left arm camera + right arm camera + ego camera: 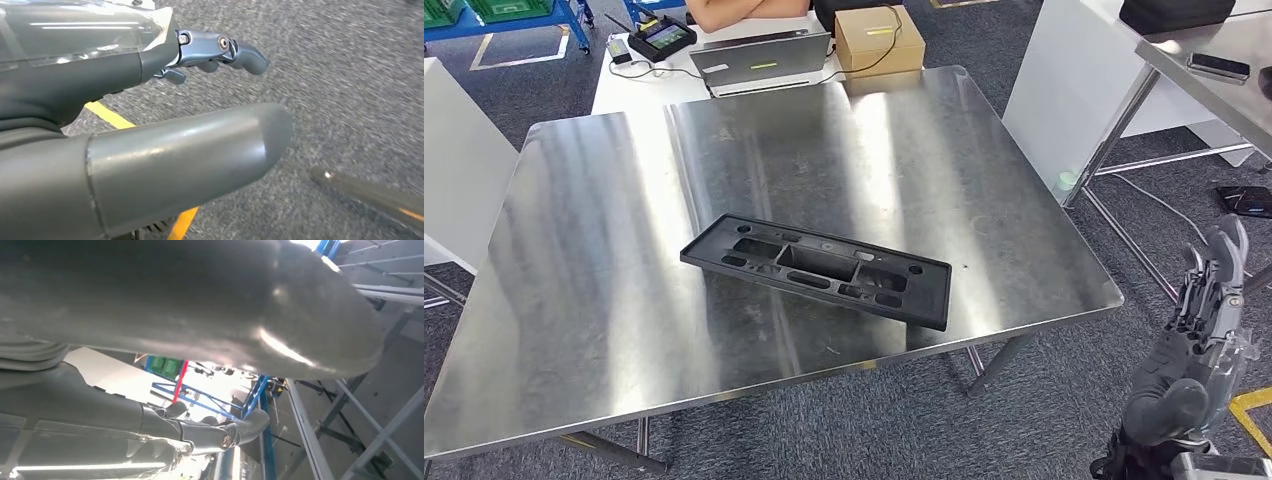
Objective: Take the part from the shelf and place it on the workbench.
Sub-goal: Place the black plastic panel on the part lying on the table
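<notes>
Bright overhead glare on workbench (624,250), wrist views blurred

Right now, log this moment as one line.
part: flat on workbench | right hand: empty, beside bench | left hand: empty, over floor | step: placed

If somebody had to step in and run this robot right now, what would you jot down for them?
Right hand: empty, fingers apart, hanging low beside the shiny steel workbench.
Left hand: holds nothing, fingers apart over grey carpet.
The flat black rectangular plastic part with cut-outs lies on the workbench, near its front edge, untouched by either hand.
Done: part is placed.
Left: nothing visible for this part.
</notes>
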`<state>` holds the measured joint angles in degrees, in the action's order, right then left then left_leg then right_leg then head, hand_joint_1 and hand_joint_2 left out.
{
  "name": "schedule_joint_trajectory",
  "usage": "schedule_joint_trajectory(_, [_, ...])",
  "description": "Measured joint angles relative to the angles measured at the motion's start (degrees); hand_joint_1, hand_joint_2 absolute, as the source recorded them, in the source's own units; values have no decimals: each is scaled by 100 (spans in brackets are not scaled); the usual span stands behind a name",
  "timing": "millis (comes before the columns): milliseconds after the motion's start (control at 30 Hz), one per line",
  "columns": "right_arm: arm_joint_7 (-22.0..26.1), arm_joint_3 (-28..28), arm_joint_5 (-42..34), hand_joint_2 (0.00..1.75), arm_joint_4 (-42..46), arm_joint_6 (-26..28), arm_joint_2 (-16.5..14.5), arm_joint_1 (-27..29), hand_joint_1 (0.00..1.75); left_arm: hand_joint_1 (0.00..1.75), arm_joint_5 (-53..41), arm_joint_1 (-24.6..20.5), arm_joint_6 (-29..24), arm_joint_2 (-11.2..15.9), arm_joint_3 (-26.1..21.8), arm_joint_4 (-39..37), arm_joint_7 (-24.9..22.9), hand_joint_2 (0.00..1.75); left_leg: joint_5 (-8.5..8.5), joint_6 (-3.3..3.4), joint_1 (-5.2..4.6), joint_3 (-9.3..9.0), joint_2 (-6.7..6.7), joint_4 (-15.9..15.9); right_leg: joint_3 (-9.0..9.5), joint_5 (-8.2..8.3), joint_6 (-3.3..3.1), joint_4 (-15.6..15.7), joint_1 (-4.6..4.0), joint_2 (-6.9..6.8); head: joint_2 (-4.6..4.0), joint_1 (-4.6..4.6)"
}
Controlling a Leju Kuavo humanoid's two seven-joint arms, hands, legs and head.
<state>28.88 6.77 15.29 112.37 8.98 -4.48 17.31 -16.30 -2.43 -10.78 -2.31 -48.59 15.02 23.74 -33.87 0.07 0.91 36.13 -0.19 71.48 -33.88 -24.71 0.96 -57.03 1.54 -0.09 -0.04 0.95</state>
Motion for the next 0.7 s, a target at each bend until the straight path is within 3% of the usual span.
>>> schedule_joint_trajectory(67, [-1, 23, 3, 0, 16, -14, -24, 6, 0, 0, -11, -16, -4, -2, -9, 1, -3, 0, 183, 28, 7, -674, -5, -888, -75, 78, 64, -11, -10, 1, 0, -1])
schedule_joint_trajectory(100, [-1, 32, 7, 0, 28, -31, -36, 5, 0, 0, -25, -26, -8, -3, -17, 2, -7, 0, 201, 53, -3, -908, -13, -1229, -91, 118, 104, -12, -22, -4, 0, 5])
schedule_joint_trajectory(133, [-1, 39, 12, 0, 39, -55, -47, 4, 0, 0, -44, -33, -15, -6, -32, 2, -13, 0, 189, 77, -17, -1030, -21, -1436, -99, 154, 145, -12, -35, -9, 0, 9])
schedule_joint_trajectory(200, [-1, 59, 28, 0, 50, -105, -76, 6, 0, 0, -98, -28, -37, -13, -74, 2, -34, 0, 225, 160, -54, -994, -24, -1499, -104, 239, 233, 11, -41, -13, 0, 21])
schedule_joint_trajectory(267, [-1, 94, 45, 0, 57, -140, -101, 14, 0, 0, -157, -23, -77, -23, -119, 3, -57, 0, 330, 282, -63, -903, 12, -1522, -192, 122, 252, -110, -35, -5, 0, 23])
schedule_joint_trajectory(300, [-1, 119, 53, 0, 62, -155, -107, 16, 0, 0, -187, -23, -98, -28, -139, 5, -69, 0, 398, 340, -62, -838, 32, -1535, -284, -81, 219, -330, -39, -2, 0, 24])
schedule_joint_trajectory(367, [-1, 171, 64, 0, 70, -196, -116, 18, 0, 0, -246, -21, -140, -38, -188, 13, -97, 0, 522, 404, -81, -681, 56, -1530, -508, -623, 129, -1071, -46, -1, 0, 28])
schedule_joint_trajectory(400, [-2, 196, 66, 0, 72, -213, -125, 23, 0, 0, -273, -17, -164, -43, -216, 16, -116, 0, 585, 414, -98, -598, 65, -1526, -572, -806, 123, -1442, -50, -1, 0, 28])
schedule_joint_trajectory(433, [-3, 217, 65, 0, 72, -229, -135, 31, 0, 0, -298, -14, -191, -49, -245, 21, -135, 0, 645, 422, -117, -519, 72, -1521, -561, -873, 147, -1671, -55, -1, 0, 28])
schedule_joint_trajectory(467, [-6, 240, 63, 0, 72, -245, -145, 40, 0, 0, -322, -11, -216, -57, -270, 27, -159, 0, 701, 425, -137, -454, 76, -1518, -451, -839, 186, -1706, -63, -2, 0, 28])
schedule_joint_trajectory(500, [-9, 265, 55, 0, 72, -262, -155, 48, 0, 0, -340, -9, -237, -69, -295, 32, -185, 0, 752, 425, -156, -403, 75, -1516, -227, -735, 219, -1505, -74, -2, 0, 27])
schedule_joint_trajectory(533, [-13, 292, 35, 0, 72, -287, -164, 53, 0, 0, -364, -8, -255, -83, -319, 39, -214, 0, 802, 423, -170, -365, 73, -1514, 94, -624, 222, -1102, -98, -1, 0, 27])
schedule_joint_trajectory(600, [-21, 348, -39, 0, 72, -361, -186, 50, 0, 0, -416, -7, -288, -121, -366, 50, -268, 0, 894, 400, -204, -303, 71, -1504, 742, -552, 150, -157, -160, -5, 0, 25])
schedule_joint_trajectory(633, [-26, 374, -85, 0, 70, -404, -199, 53, 0, 0, -450, -5, -305, -134, -387, 57, -290, 0, 942, 382, -212, -276, 72, -1500, 922, -567, 110, 156, -189, -4, 0, 24])
schedule_joint_trajectory(700, [-35, 445, -165, 0, 61, -485, -245, 78, 0, 0, -517, 1, -331, -151, -437, 73, -322, 0, 1028, 331, -217, -238, 74, -1499, 966, -566, 70, 341, -198, -3, 0, 24])
